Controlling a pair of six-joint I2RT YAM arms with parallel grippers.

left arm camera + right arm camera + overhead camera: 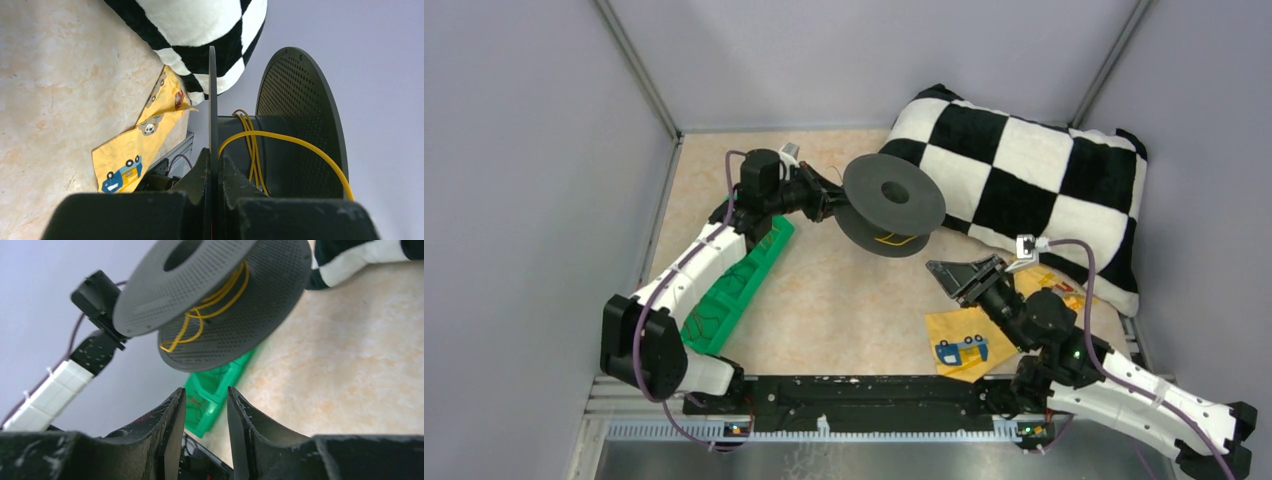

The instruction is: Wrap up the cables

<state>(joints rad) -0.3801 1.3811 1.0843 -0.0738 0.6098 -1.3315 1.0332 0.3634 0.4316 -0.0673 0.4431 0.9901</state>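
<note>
The left pincer (212, 162) is clenched on the rim of one flange of the black spool (894, 195), holding it tilted at the far middle of the tabletop (854, 300), beside the checkered pillow (1024, 170). The yellow cable (280, 137) lies in loose turns around the spool's core, one loop bulging outward. The right pincer (206, 400) is released and empty, near right, by a yellow cloth (959, 335) printed with a blue car.
</note>
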